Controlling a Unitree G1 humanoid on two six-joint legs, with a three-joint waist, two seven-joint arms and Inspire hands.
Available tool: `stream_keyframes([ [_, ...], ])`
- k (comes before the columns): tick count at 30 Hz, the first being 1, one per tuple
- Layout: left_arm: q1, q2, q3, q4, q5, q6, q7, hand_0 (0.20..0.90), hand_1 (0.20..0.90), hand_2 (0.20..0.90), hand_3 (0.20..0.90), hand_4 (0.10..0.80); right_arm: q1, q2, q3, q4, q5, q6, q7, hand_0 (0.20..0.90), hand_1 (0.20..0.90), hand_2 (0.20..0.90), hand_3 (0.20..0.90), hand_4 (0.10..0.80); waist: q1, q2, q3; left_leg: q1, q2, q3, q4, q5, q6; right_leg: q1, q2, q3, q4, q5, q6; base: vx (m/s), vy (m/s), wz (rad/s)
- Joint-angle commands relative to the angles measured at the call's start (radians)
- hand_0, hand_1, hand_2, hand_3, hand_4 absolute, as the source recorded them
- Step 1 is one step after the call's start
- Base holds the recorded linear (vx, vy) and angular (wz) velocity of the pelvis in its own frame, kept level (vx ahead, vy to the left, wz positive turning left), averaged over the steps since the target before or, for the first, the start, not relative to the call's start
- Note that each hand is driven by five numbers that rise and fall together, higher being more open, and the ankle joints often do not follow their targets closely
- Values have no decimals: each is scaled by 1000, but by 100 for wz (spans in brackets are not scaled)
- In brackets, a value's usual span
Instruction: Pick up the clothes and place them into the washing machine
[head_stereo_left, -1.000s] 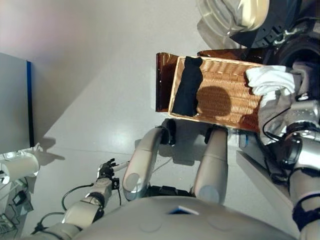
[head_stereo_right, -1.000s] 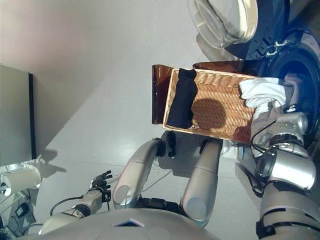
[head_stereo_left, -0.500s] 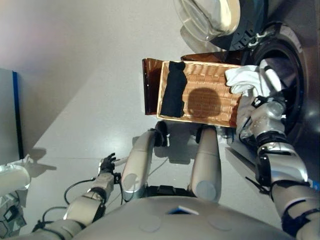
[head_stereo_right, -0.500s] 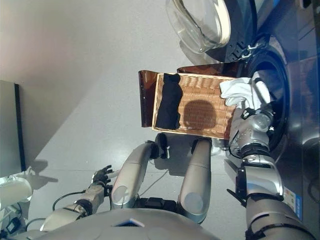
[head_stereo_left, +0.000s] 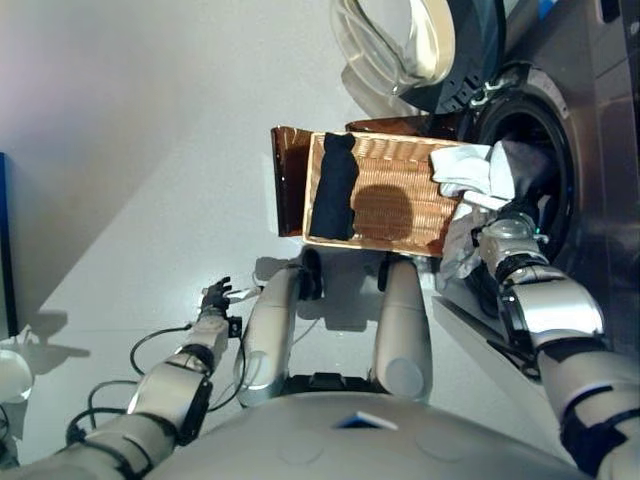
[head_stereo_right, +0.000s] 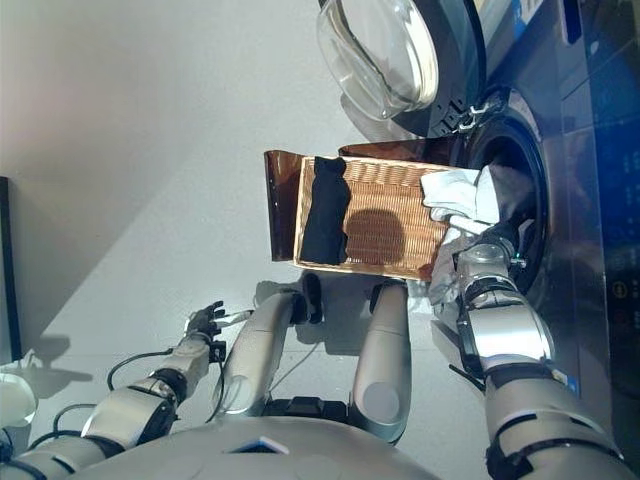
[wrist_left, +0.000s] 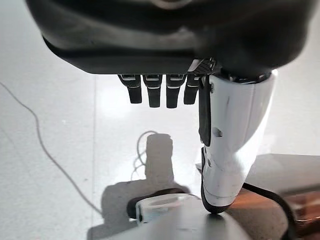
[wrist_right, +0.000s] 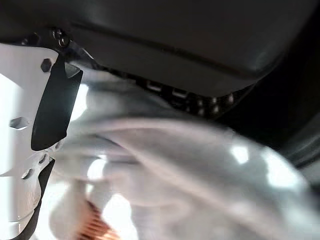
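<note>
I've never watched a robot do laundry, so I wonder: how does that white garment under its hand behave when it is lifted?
Probably floppy: the white garment bunches in folds and lies draped from the washing machine's opening to the wicker basket. Likely light enough for the open hand at the washing machine's opening to carry. A trailing end might catch on the basket's rim.

- The pale grey floor (head_stereo_left: 150, 150) carries everything.
- A wicker basket (head_stereo_left: 400, 200) stands on it, just beside the washing machine (head_stereo_left: 560, 150).
- A dark garment (head_stereo_left: 335, 187) lies in the basket, at the end well apart from the right hand's fingers.
</note>
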Motion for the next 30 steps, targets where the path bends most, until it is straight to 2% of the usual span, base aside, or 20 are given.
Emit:
stream_keyframes([
  [1,17,64,-3,60,1,18,38,900,900,900,900,800,-125,-59,105,30,-125,11,-7,900,900,900,900,800,10,-30,-50,-8,-14,16,-113,79,-42,62,15,-22,-57,-5,-92,0,-8,-4],
  [10,-27,78,8,66,-8,34,30,900,900,900,900,800,-201,-56,160,46,-187,41,31,900,900,900,900,800,14,-18,-34,-21,-13,27,-111,86,-41,42,17,-10,-52,-3,-96,0,-3,-3],
  [11,-35,81,8,63,-13,33,32,900,900,900,900,800,-225,-53,180,51,-214,54,38,900,900,900,900,800,17,-11,-27,-20,-15,22,-95,57,-47,42,19,-5,-33,-33,-94,-24,0,-8],
  [12,-37,81,9,62,-13,33,32,900,900,900,900,800,-227,-54,180,51,-214,54,38,900,900,900,900,800,16,-11,-26,-30,-13,29,-105,87,-40,32,18,-8,-46,-3,-98,44,-13,-8],
  [13,-44,80,8,62,-16,35,33,900,900,900,900,800,-244,-51,201,65,-248,67,42,900,900,900,900,800,19,-7,-24,-28,-14,21,-89,59,-48,36,19,-6,-29,-33,-95,-24,-10,-7],
  [16,-64,78,3,61,-19,39,34,900,900,900,900,800,-270,-44,231,81,-290,84,48,900,900,900,900,800,22,0,-20,-38,-16,21,-82,59,-47,26,17,-8,-20,-34,-96,11,-8,-4],
  [17,-85,74,-3,62,-16,46,36,900,900,900,900,800,-280,-31,258,101,-337,102,64,532,532,532,532,537,24,3,-19,-46,-18,19,-81,63,-49,19,17,-10,-15,-34,-97,0,0,0],
  [19,-109,69,-7,66,-13,55,38,900,900,900,900,800,-291,-19,279,122,-378,121,82,491,491,491,491,508,26,6,-20,-56,-19,15,-77,65,-49,13,16,-12,-10,-34,-99,-27,-24,4],
  [22,-109,69,-7,66,-13,55,38,900,900,900,900,800,-292,-19,280,123,-378,121,82,469,469,469,469,492,25,6,-20,-56,-19,14,-77,65,-49,12,16,-12,-10,-34,-99,-3,-4,3],
  [24,-145,63,-6,72,-6,71,36,900,900,900,900,800,-283,-5,294,149,-431,142,104,307,307,307,307,376,28,10,-19,-68,-23,8,-70,67,-48,-4,13,-10,6,-34,-102,-16,-13,1],
  [25,-151,63,-7,72,-5,73,37,900,900,900,900,800,-279,-2,295,150,-438,144,107,203,203,203,203,302,29,11,-19,-72,-24,9,-65,66,-48,-7,13,-9,10,-35,-103,-29,-9,9],
  [30,-177,50,-2,77,4,87,43,900,900,900,900,800,-208,41,268,145,-448,151,108,200,200,200,200,300,27,12,-12,-87,-23,10,-44,60,-45,-29,11,-3,33,-38,-105,-15,6,7],
])
